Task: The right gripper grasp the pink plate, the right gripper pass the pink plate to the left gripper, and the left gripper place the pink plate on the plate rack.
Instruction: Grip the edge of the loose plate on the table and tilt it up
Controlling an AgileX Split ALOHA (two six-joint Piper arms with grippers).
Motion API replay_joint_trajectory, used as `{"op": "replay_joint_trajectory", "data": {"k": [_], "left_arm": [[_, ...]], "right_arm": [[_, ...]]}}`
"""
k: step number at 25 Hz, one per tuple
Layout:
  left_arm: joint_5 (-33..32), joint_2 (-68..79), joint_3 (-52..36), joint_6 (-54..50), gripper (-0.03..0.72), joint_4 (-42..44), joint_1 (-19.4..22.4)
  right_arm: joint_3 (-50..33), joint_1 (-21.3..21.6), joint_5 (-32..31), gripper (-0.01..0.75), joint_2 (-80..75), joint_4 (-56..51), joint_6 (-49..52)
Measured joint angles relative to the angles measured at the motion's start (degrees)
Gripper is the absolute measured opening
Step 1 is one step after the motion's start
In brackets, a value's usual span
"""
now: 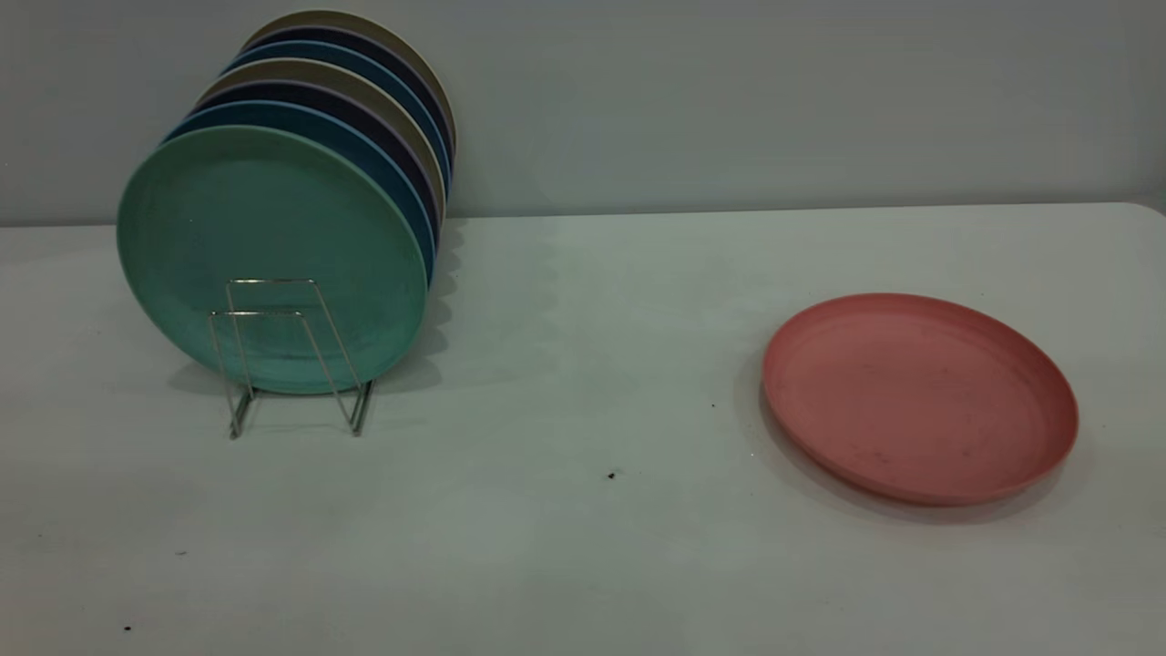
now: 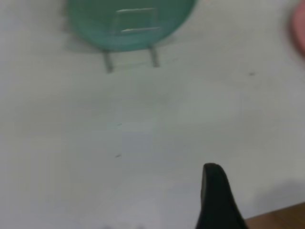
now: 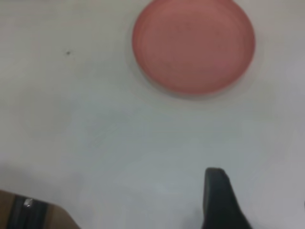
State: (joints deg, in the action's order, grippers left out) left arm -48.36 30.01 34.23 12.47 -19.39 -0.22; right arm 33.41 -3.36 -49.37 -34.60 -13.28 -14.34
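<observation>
The pink plate lies flat on the white table at the right, and shows all but its top edge in the right wrist view. The plate rack stands at the left, its front wire loops empty. Neither gripper shows in the exterior view. Of my right gripper only one black finger shows, hanging over bare table well short of the plate. Of my left gripper only one black finger shows, over bare table short of the rack. Nothing is between either gripper's fingers. The plate's rim shows at the left wrist view's edge.
A teal-green plate stands upright in the rack, with several blue, dark and beige plates behind it. A grey wall runs behind the table. A brown object over the table shows beside the left finger.
</observation>
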Motion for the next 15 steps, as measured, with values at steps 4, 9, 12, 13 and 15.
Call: {"op": "replay_joint_trajectory", "data": {"k": [4, 9, 12, 13, 15], "left_arm": [[5.4, 9.6, 0.0, 7.5, 0.468, -7.3, 0.0], [9.6, 18.4, 0.0, 12.4, 0.468, -12.2, 0.0], [10.7, 21.9, 0.0, 15.7, 0.468, -14.8, 0.0], [10.7, 22.9, 0.0, 16.5, 0.468, -15.6, 0.0], [10.9, 24.1, 0.0, 17.9, 0.468, -16.8, 0.4]], "right_arm": [[0.8, 0.0, 6.9, 0.439, -10.0, -5.1, -3.4], [0.9, 0.0, 15.3, 0.439, -23.6, -12.5, -8.8], [0.9, 0.0, 20.7, 0.439, -31.5, -15.3, -11.7], [0.9, 0.0, 22.6, 0.439, -33.7, -16.1, -12.4], [1.2, 0.0, 25.7, 0.439, -38.9, -17.1, -13.5]]}}
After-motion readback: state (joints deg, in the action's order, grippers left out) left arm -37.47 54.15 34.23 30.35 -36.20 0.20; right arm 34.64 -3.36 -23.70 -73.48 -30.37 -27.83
